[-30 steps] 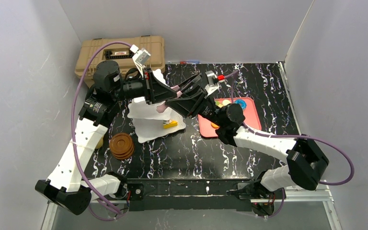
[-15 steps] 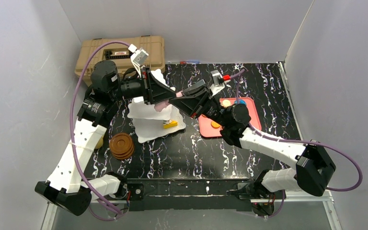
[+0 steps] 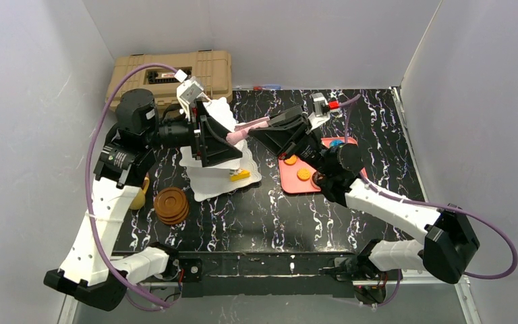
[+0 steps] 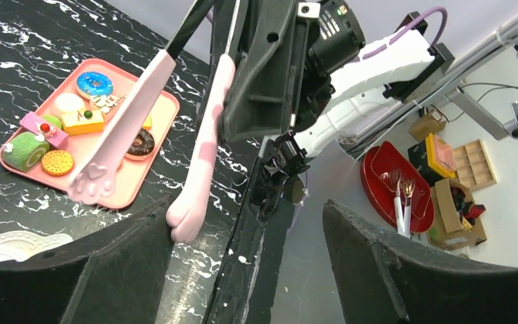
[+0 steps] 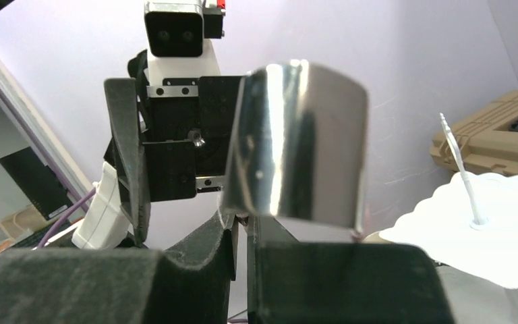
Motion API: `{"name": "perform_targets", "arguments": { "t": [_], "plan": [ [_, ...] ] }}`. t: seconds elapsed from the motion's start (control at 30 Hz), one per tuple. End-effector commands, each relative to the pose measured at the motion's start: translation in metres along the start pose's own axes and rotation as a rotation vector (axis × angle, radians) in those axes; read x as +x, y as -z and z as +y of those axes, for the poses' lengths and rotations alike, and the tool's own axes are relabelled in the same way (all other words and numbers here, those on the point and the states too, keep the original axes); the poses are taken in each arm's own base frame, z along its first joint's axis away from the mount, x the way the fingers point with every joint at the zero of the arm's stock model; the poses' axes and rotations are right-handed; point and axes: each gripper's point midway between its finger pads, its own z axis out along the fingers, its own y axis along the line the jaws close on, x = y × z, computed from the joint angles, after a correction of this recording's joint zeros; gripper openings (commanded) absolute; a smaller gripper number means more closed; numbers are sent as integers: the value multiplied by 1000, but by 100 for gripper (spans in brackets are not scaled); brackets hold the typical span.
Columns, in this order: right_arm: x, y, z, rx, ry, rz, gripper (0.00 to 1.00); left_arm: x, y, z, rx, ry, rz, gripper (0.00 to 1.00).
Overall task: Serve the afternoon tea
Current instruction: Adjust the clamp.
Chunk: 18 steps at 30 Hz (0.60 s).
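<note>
The afternoon tea stand (image 3: pixel 206 177), white with three square tiers, sits at the left middle of the black marbled bench (image 3: pixel 256 216), in front of the tan case (image 3: pixel 168 67). A yellow pastry (image 3: pixel 239 176) lies on the right corner of its bottom plate, and in the right wrist view its wire loop (image 5: pixel 460 169) rises from the top plate. The left end effector (image 3: pixel 229 145) hovers over the stand with its fingers (image 4: pixel 108 270) spread wide and a tip of the pink tongs between them. The right end effector (image 3: pixel 264 128) faces it from the right, clenched on the metal bend of the pink tongs (image 3: pixel 248 128). The tongs point toward the left one, their two arms apart. One tong tip sits just beside a left finger; whether it touches I cannot tell. The pink-red tray (image 3: pixel 297 185) lies right of the stand, beneath the right arm. It carries the other toy pastries, among them a blue doughnut (image 4: pixel 95 84), a chocolate doughnut (image 4: pixel 140 143), a green roll (image 4: pixel 21 152) and an orange biscuit (image 4: pixel 57 162). A stack of brown saucers (image 3: pixel 170 204) stands near the stand's front left corner. A yellow cup (image 3: pixel 139 200) shows just left of the saucers, partly hidden by the left arm.
</note>
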Motion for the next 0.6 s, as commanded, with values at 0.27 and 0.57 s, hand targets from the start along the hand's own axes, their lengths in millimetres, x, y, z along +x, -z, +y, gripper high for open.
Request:
{"name": "perform_targets", "arguments": {
  "t": [0.27,0.57],
  "plan": [
    [-20,-13,42,-181,-26,3,9,6,7,-31,172,7,60,25],
    [-2,-1,30,-99,-40,106,78,3,9,-30,158,-15,35,0]
  ]
}}
